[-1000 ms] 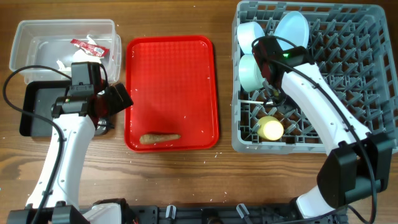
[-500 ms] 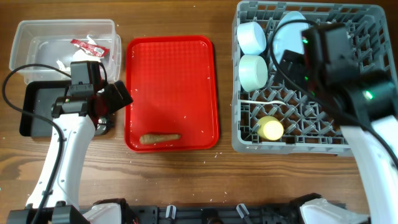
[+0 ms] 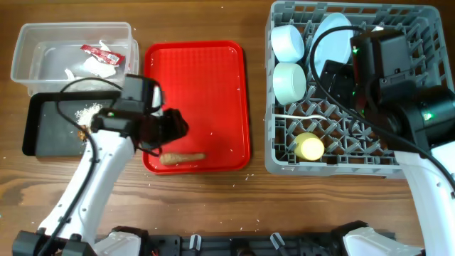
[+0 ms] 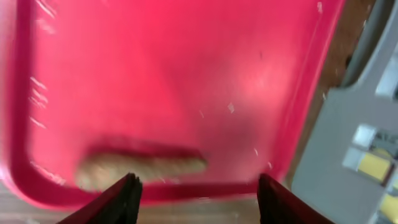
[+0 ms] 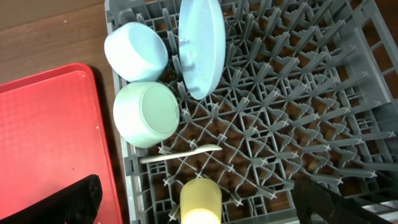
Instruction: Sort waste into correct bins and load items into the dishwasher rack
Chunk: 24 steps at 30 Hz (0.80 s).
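The stick (image 3: 183, 157), a tan-brown, slightly tapered piece with a rough surface, is lying along the front rim of the red tray (image 3: 195, 78), left of the bench's middle. The left gripper (image 4: 196, 186) is moving toward it, still well above the tray, with its fingers spread, not touching. Toward the back right corner, the rack (image 3: 419, 43) is holding an upright plate (image 5: 202, 43), a blue bowl (image 5: 135, 51), a green bowl (image 5: 146, 115), a spoon (image 5: 180, 154) and a cup (image 5: 200, 199). The right gripper (image 5: 202, 202) is hanging above them, fingers wide apart.
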Tool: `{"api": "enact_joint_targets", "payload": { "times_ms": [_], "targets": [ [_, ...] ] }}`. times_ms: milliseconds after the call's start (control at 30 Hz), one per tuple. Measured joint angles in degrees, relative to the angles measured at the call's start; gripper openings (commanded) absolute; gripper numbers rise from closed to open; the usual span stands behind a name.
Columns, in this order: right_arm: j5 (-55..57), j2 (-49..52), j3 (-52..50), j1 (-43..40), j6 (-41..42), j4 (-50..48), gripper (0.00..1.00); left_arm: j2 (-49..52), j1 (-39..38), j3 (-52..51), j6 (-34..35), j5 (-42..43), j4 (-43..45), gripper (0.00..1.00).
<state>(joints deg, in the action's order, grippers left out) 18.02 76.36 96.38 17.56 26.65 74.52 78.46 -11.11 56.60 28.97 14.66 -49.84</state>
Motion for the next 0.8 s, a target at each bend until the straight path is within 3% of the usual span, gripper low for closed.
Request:
{"api": "enact_joint_targets", "payload": {
  "times_ms": [167,333,500,567,667,800],
  "targets": [
    [-0.87,0.26,0.00,0.00,0.02,-0.02,1.00,0.00,-13.38,-4.83,31.50,-14.49,-2.86,0.64],
    [-1.09,0.26,0.00,0.00,0.00,-0.04,1.00,1.27,-15.43,-12.26,52.87,-21.07,1.95,0.64],
    [-1.11,0.26,0.00,0.00,0.00,0.13,1.00,7.23,-15.52,-14.27,57.37,-22.84,11.85,0.64],
    [-1.11,0.26,0.00,0.00,0.00,0.52,1.00,9.38,-15.45,-14.45,57.53,-23.37,12.13,0.55],
    [-1.11,0.37,0.00,0.00,0.00,0.66,1.00,9.40,-15.17,-14.49,57.55,-23.43,11.96,0.25],
    [-1.14,0.57,0.00,0.00,0.00,1.01,1.00,9.40,-15.02,-14.67,56.87,-24.00,11.96,0.17]
  ]
}}
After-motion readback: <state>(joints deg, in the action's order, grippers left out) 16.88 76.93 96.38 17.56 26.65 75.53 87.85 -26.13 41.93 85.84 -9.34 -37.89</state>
